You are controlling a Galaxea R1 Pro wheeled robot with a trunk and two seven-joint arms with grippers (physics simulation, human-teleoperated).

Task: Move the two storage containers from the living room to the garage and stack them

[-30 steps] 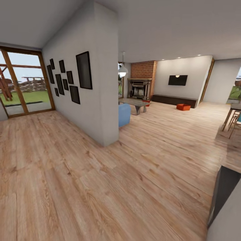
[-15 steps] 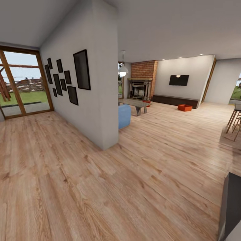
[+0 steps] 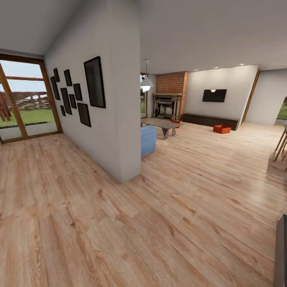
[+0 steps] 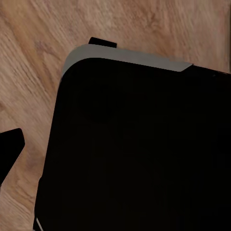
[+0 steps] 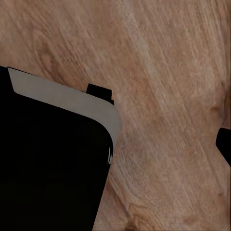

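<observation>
Far across the living room's light wood-plank floor (image 3: 191, 191) one orange-red storage container (image 3: 221, 128) sits in front of the long low dark bench (image 3: 209, 119). The second storage container (image 3: 174, 121) shows as an orange patch behind the coffee table (image 3: 161, 123), mostly hidden by it. Both are many steps from me. The garage is out of view. A dark fingertip (image 4: 9, 149) of my left gripper (image 4: 115, 154) sits at the picture's edge, and so does a fingertip (image 5: 224, 144) of my right gripper (image 5: 115, 144). Both grippers hang open and empty over the planks beside my black base (image 4: 139, 154).
A white partition wall (image 3: 119, 119) with black picture frames juts out ahead on the left, a blue seat (image 3: 148, 139) just behind its end. A brick fireplace (image 3: 169, 99) and a wall TV (image 3: 214, 95) stand at the back. Chair legs (image 3: 281, 145) and a dark edge (image 3: 281, 255) lie at the right.
The whole head view has shifted: the partition wall looms larger and the dark counter at the lower right has slid almost out of frame. The containers lie where they were.
</observation>
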